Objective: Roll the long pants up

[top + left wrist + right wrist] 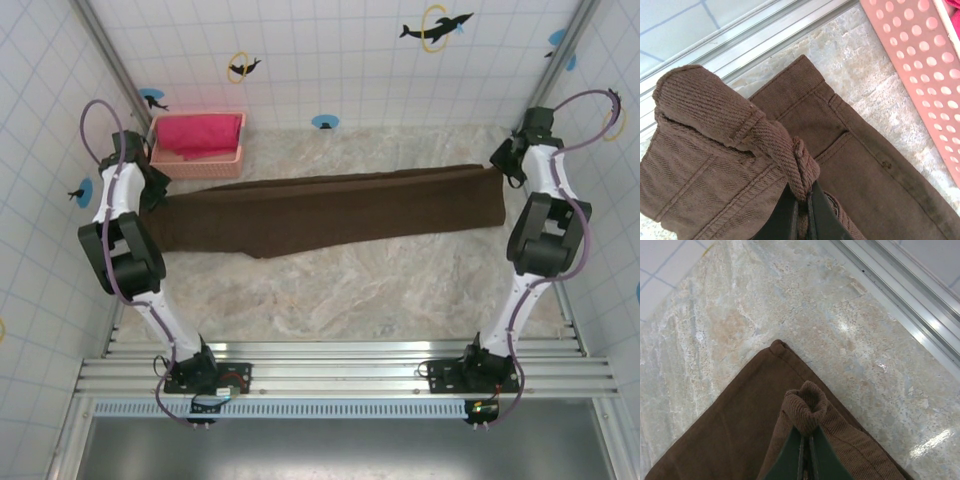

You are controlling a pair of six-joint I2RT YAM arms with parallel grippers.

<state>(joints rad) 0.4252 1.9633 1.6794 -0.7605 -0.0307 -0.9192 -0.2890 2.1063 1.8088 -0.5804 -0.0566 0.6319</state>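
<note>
pants [330,212] lying stretched flat across far half of counter [350,290]; left hand [802,199] pinching waistband at left edge; right hand [806,436] pinching hem at right edge; no roll forming yet, whole roll remaining

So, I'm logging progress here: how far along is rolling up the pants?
Done: the long pants lie stretched as one long strip across the table. In hand: the left gripper pinches the waist end, the right gripper the hem end, both shut on cloth. Left: no roll is started yet.
</note>
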